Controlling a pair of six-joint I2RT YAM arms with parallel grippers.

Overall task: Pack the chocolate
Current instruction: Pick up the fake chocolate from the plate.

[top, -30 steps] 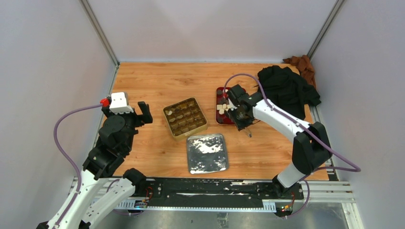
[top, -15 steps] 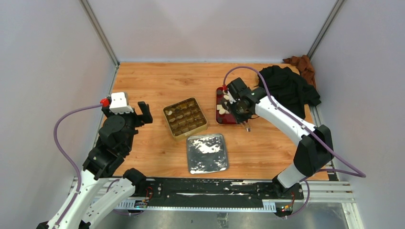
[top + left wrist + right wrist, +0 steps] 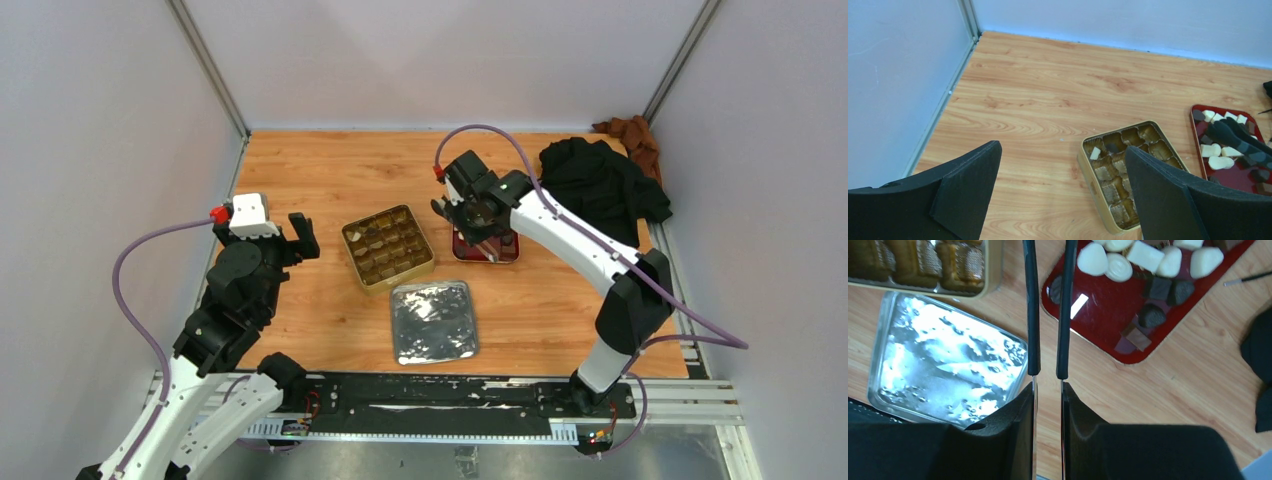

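Observation:
Cream-white chocolate chunks (image 3: 1120, 265) and dark brown ones (image 3: 1158, 287) lie on a red tray (image 3: 1103, 320), which also shows in the top view (image 3: 500, 252). My right gripper (image 3: 1048, 390) is shut on metal tongs (image 3: 1063, 315) with black arms, held slightly apart over the tray's left edge. A dark chunk (image 3: 1055, 289) shows between the arms; it lies on the tray below, not gripped. The gold tin (image 3: 388, 246) has brown compartments; one white chunk (image 3: 1095, 153) sits in it. My left gripper (image 3: 1063, 190) is open and empty, left of the tin.
A silver lid (image 3: 433, 320) lies near the tin's front side. A black cloth (image 3: 600, 185) and a brown cloth (image 3: 632, 135) lie at the back right corner. Grey walls close three sides of the wooden table (image 3: 330, 170).
My right arm has swung left and farther back, from the red tray's near right side to over its left part. The left arm has not moved.

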